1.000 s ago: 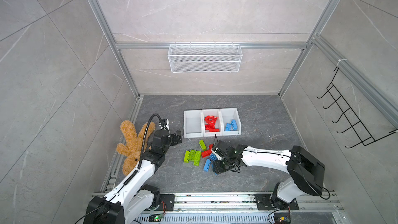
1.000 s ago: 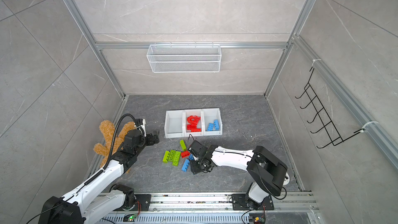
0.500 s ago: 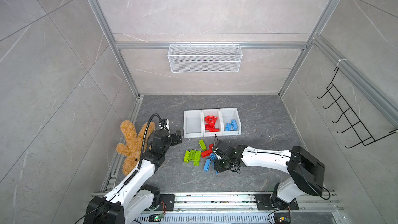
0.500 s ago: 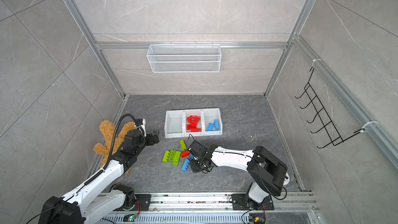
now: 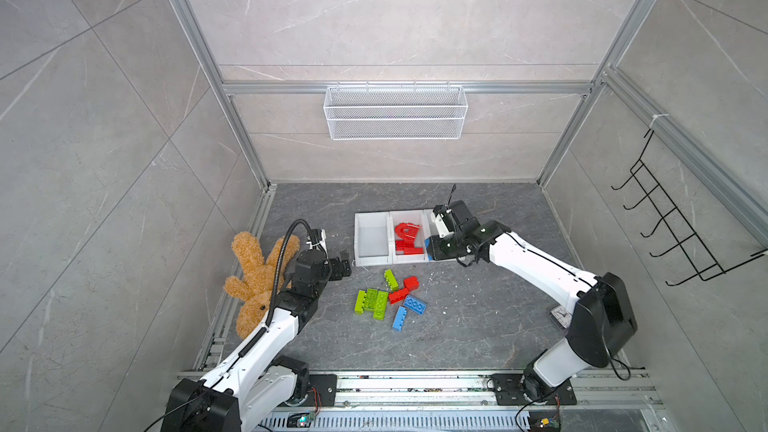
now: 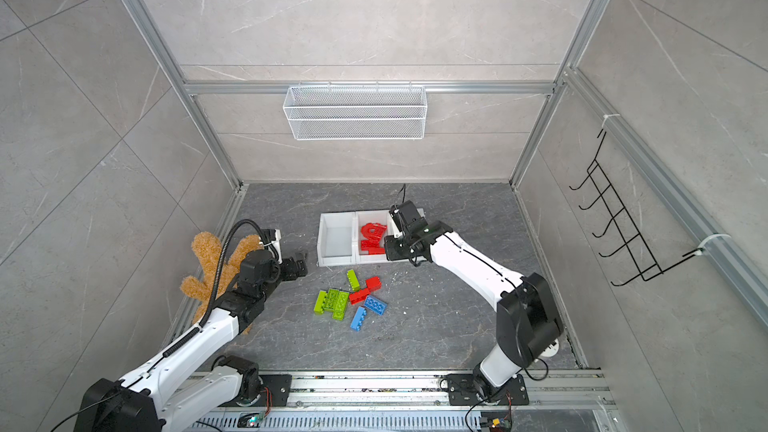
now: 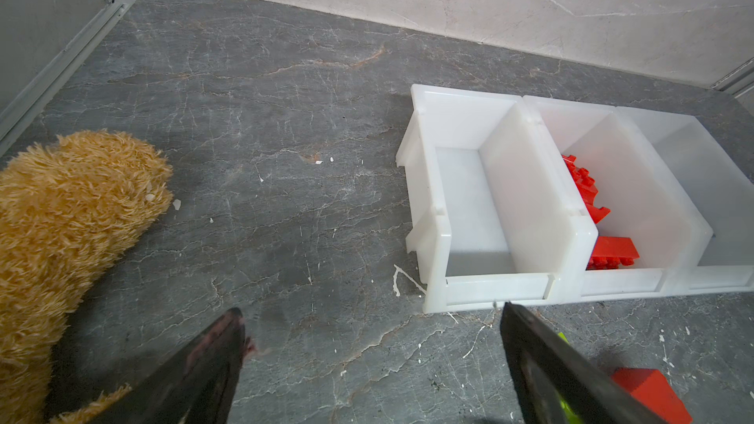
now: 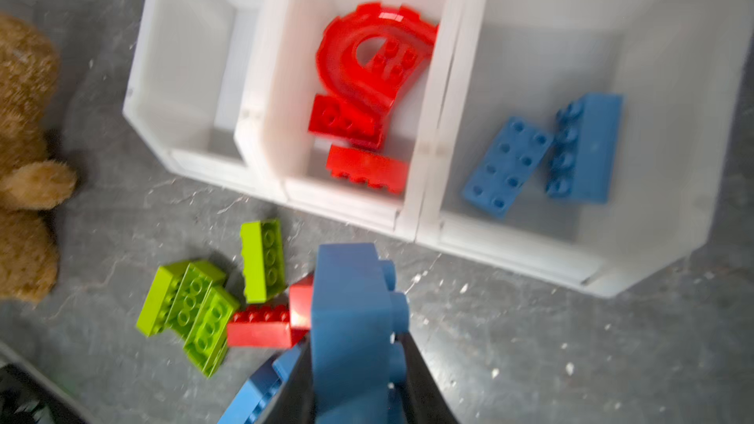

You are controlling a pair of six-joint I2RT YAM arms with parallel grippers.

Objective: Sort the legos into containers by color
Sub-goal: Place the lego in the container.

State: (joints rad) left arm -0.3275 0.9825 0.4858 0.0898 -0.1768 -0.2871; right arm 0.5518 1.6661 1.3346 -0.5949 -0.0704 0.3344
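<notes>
My right gripper (image 8: pixel 355 354) is shut on a blue lego (image 8: pixel 347 299) and hangs over the front lip of the white containers (image 5: pixel 373 261); in both top views it covers the right bin. In the right wrist view that bin holds two blue legos (image 8: pixel 508 165) and the middle one holds red legos (image 8: pixel 369 75), among them an arch. The left bin (image 7: pixel 473 201) is empty. Loose lime green legos (image 5: pixel 371 303), red legos (image 5: pixel 404 289) and blue legos (image 5: pixel 409 311) lie in a pile on the floor. My left gripper (image 7: pixel 371 312) stands open near the left bin, holding nothing.
A brown plush toy (image 5: pixel 257 276) lies against the left rail beside my left arm. A white wire basket (image 5: pixel 395 112) hangs on the back wall and a black hook rack (image 5: pixel 665 234) on the right wall. A small white object (image 5: pixel 561 317) lies by the right arm's base.
My right gripper closed on a blue lego in the pile, lifted it and carried it back to the containers' right end. The left arm has stayed still.
</notes>
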